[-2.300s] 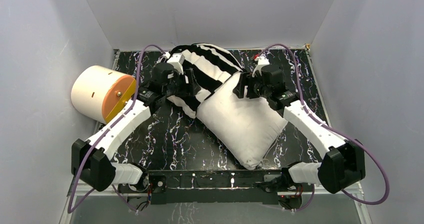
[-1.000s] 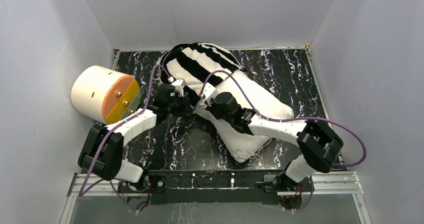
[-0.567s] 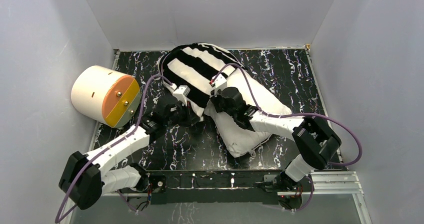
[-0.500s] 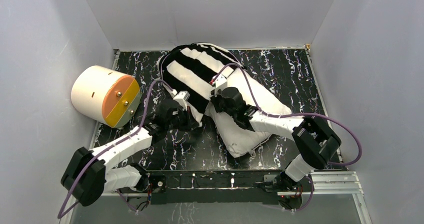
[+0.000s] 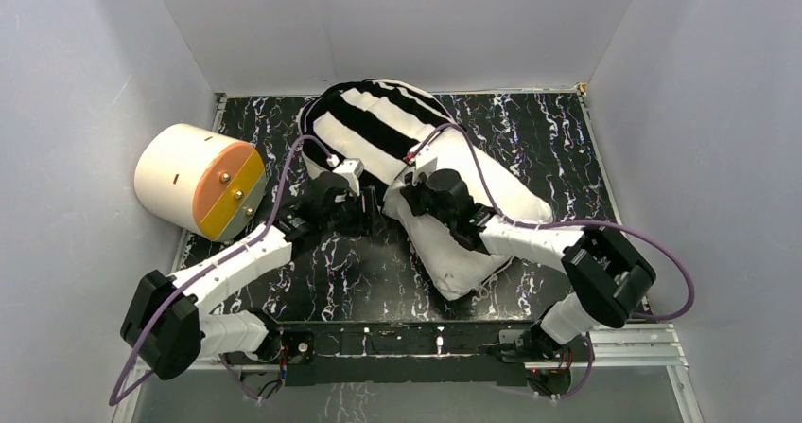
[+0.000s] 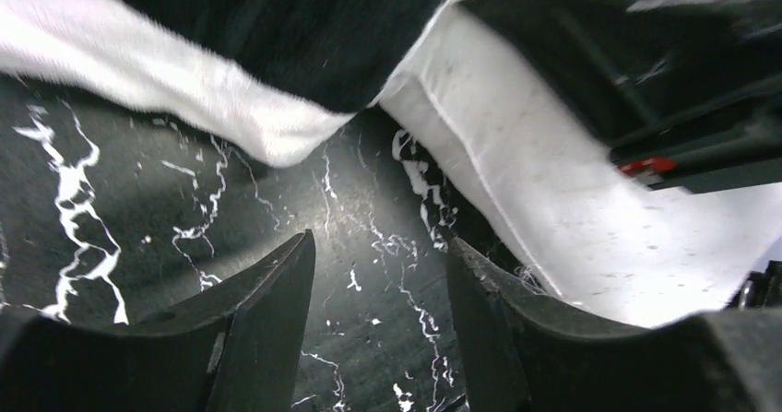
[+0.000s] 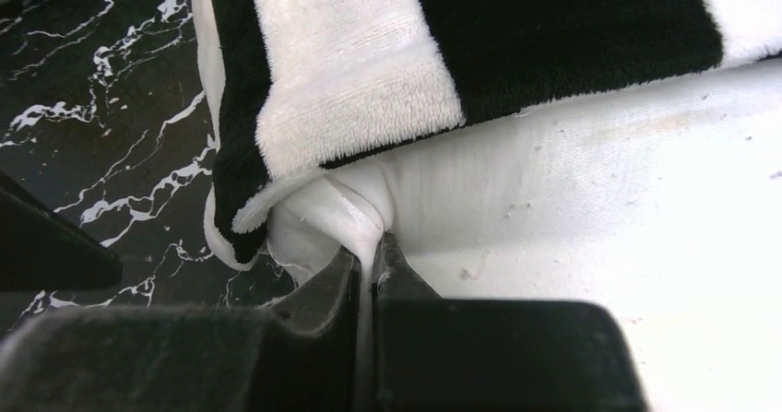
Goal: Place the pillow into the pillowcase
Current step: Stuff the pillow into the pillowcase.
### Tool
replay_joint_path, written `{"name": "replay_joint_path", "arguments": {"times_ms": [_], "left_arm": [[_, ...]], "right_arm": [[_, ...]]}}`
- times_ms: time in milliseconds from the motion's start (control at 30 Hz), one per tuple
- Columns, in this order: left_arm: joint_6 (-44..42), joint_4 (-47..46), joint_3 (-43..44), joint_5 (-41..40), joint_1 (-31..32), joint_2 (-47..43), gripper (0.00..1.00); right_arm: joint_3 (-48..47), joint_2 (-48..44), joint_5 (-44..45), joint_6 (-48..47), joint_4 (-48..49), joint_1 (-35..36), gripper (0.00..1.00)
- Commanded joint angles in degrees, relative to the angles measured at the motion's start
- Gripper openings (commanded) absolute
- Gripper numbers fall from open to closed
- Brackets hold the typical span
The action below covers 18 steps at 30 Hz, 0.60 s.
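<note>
Toward twelve o'clock lay the pillowcase [image 5: 378,125]; my right gripper [image 7: 369,255] clenched the pillow [image 5: 452,264] corner at its mouth. My left gripper [image 6: 380,246] gaped empty; it needed the hem, pulled toward five o'clock.

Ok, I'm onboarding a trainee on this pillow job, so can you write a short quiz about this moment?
1. True or false: the left gripper is clamped on the pillowcase.
2. What is the right gripper pinching? A) the pillowcase B) a fold of the pillow C) nothing
3. Fill in: the end of the pillow outside the pillowcase is the ____ one, toward the arm bases.
Key: 1 false, its jaws are open and empty; 2 B; 3 near.
</note>
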State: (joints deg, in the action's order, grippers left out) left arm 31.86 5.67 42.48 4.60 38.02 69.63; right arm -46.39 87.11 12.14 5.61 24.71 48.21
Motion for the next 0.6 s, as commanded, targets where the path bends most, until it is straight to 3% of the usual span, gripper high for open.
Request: {"name": "replay_joint_path", "arguments": {"times_ms": [0,133,167,433,567], "left_arm": [[-6.9,5.0,7.3,-3.1,0.3,-3.6,0.55],[-12.5,4.6,13.1,-3.8,0.3,-2.0,0.59],[-14.3,4.3,14.5,-3.8,0.3,-1.0,0.59],[-23.3,-3.7,26.1,-7.2,0.4,9.6,0.63],[-26.0,-9.2,31.5,-6.8,0.7,16.0,0.65]], "right_arm": [[0.1,-4.1,-3.0,-0.5,1.0,-1.1,0.13],[-3.3,-9.1,-3.8,1.6,-11.7,-1.5,0.58],[-4.0,-10.8,-4.4,1.7,-14.0,-2.0,0.65],[-13.1,-16.7,-15.7,0.8,-28.5,-12.4,0.83],[-14.0,-15.9,-20.6,1.7,-28.6,-20.3,0.85]]}}
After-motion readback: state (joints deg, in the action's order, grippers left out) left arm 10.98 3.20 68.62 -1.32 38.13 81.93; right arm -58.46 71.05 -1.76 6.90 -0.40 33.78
